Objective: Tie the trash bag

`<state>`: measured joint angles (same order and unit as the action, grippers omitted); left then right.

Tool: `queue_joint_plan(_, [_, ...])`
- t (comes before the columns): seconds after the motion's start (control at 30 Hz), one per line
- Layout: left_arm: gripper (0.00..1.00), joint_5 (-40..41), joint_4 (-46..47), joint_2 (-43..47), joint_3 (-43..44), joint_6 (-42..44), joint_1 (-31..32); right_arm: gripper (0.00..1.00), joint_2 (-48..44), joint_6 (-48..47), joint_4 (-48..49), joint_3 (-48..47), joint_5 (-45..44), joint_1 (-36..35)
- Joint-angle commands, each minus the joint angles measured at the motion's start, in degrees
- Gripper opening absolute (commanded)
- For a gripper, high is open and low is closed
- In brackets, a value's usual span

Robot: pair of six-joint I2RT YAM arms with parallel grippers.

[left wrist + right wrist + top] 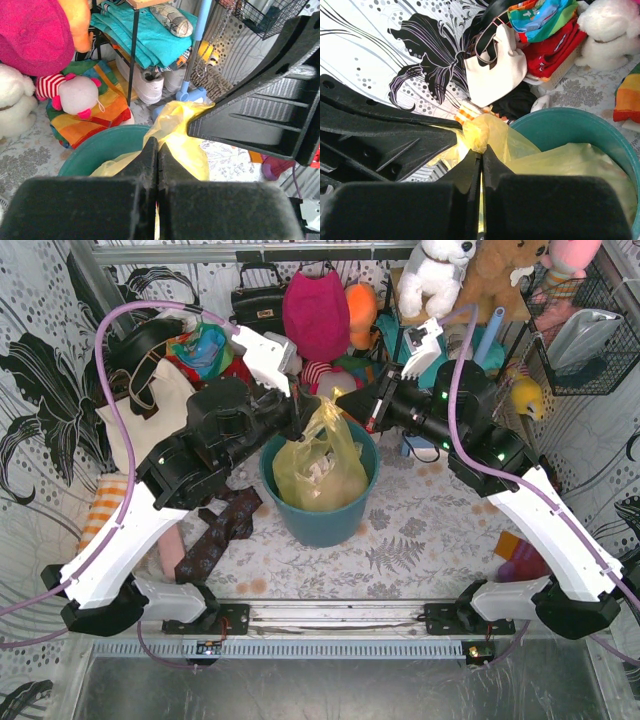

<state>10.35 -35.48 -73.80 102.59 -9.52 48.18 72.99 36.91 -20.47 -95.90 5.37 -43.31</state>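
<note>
The yellow-green trash bag (318, 462) sits in the round teal bin (322, 520), white paper showing through it. Its top is gathered into a bunched peak above the bin. My left gripper (300, 412) comes in from the left and is shut on the bag's top plastic (175, 125). My right gripper (352, 405) comes in from the right and is shut on the bunched plastic (482, 132). The two grippers meet almost tip to tip over the bin. In the right wrist view the bag (570, 160) spreads across the bin (570, 125).
A cream tote bag (140, 410) stands at the left, dark cloth (215, 530) lies beside the bin. Plush toys, a magenta bag (315, 310) and colourful cloth crowd the back. A wire basket (590, 330) hangs at the right. Purple and orange objects (520, 555) lie at the right.
</note>
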Motion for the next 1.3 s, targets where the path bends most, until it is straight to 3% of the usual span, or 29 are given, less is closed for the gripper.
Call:
queue_joint_plan(0.0, [0.00,2.66,3.76,0.59,-0.63,1.96,-0.37,0.00,-0.66,-0.36,3.07,-0.29,2.12,0.35])
queue_joint_plan(0.37, [0.00,4.29,2.98,1.03,-2.91,0.45,-1.18,0.00,-6.27,-8.59,19.85,12.88,11.01,0.34])
queue_joint_plan(0.67, [0.00,3.21,1.03,0.34,-2.21,-1.58,-3.58,0.00,-6.32,-15.93,21.78,13.87,19.12,0.33])
queue_joint_plan(0.97, [0.00,-0.24,0.44,-0.76,-1.09,-2.25,-4.32,0.00,-1.43,-26.12,10.11,5.75,28.40,0.33])
queue_joint_plan(1.27, [0.00,-0.98,-0.45,-1.08,-0.82,-2.17,-4.63,0.00,4.11,-28.43,-2.29,-1.74,31.96,0.24])
